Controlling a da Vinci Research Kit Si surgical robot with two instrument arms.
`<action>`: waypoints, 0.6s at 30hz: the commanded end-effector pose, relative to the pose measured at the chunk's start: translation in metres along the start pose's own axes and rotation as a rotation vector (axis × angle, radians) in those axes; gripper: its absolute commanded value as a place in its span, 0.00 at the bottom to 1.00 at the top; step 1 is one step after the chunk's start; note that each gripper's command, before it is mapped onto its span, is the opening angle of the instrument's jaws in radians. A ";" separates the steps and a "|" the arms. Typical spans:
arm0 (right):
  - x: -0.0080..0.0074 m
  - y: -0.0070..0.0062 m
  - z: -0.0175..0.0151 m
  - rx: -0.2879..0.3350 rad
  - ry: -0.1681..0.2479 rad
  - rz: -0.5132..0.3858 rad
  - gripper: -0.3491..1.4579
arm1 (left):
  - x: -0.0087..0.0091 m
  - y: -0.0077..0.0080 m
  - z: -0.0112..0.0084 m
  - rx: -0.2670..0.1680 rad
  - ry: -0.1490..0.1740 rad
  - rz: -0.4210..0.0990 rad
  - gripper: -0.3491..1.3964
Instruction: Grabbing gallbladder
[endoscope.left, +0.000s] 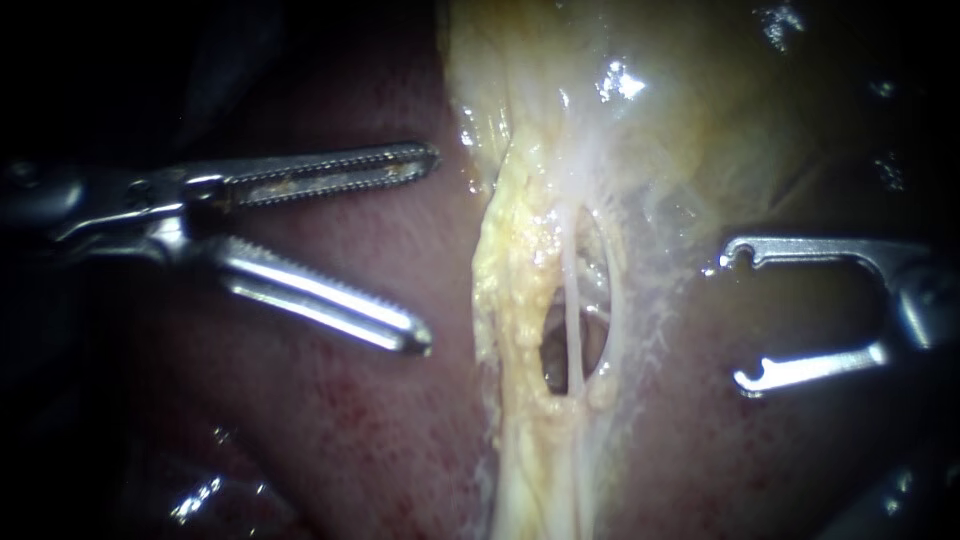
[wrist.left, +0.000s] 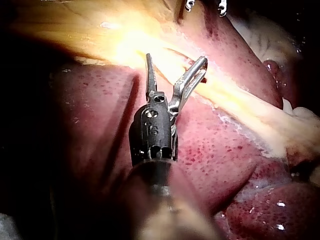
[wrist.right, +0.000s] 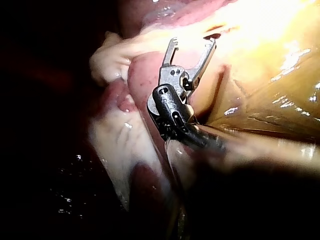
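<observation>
Hovering on either side of the tissue, two slender steel instruments flank a pig's gallbladder at the bench. The left instrument (endoscope.left: 428, 248), its long toothed jaws spread wide and holding nothing, points at the pale yellow, glistening gallbladder (endoscope.left: 700, 100). The organ fans out broad above and narrows into a lumpy yellow fatty band (endoscope.left: 510, 270) that runs down between the two tools. The right instrument (endoscope.left: 735, 318), its short hooked jaws also gaping and empty, sits just beside the band's far edge. Neither tip touches the tissue. A small opening in the band shows thin whitish strands (endoscope.left: 572, 320) crossing it, and dark red, speckled liver (endoscope.left: 330, 420) lies beneath on both sides. From the left arm's camera, the left instrument (wrist.left: 176, 58) has the yellow band just ahead of its open jaws. From the right arm's camera, the right instrument (wrist.right: 194, 41) likewise faces bright yellow tissue. The step in hand appears to be the approach, with no grasp made yet. The next move would likely call for advancing open jaws onto a fold of the gallbladder wall, clear of the fine strands, then closing gently.
</observation>
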 end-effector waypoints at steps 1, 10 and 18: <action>0.0000 0.0000 0.0000 0.000 0.000 0.000 0.52 | 0.0003 0.0001 0.0002 0.002 0.000 0.002 0.61; 0.0000 0.0000 0.0000 0.000 0.000 0.000 0.52 | 0.0043 0.0004 0.0023 0.005 0.006 0.018 0.58; 0.0000 0.0000 0.0000 0.000 0.000 0.000 0.52 | 0.0049 0.0004 0.0030 0.000 0.007 0.003 0.50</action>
